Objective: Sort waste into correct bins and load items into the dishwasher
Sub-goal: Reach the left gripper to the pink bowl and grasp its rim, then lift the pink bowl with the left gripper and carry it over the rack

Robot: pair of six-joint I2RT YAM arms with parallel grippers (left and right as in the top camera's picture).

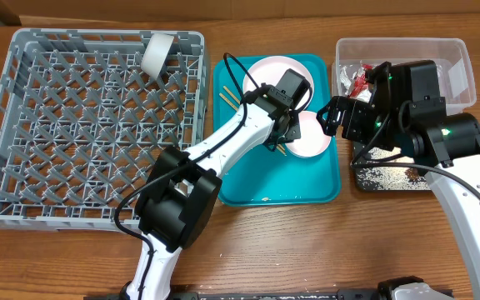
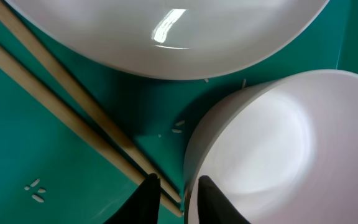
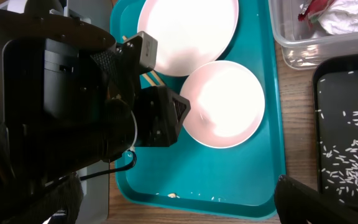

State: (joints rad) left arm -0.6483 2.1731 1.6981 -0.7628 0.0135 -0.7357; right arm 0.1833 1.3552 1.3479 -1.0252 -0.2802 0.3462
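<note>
bowl point(image 2: 278, 143) rim | left wrist only: left gripper point(image 2: 178, 188) straddles it, clamp unclear | right gripper point(image 1: 333, 117) spread wide

We spot no legible txt, labels, brand names, nos. or signs in any view; any print on the crumpled wrapper point(image 1: 362, 81) is too small to read.

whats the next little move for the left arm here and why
Probably close the left gripper fully on the rim of the white bowl. Its fingers straddle the rim, but a sliver of teal tray shows beside the outer one, so the grip looks incomplete; lifting now might drop it.
</note>
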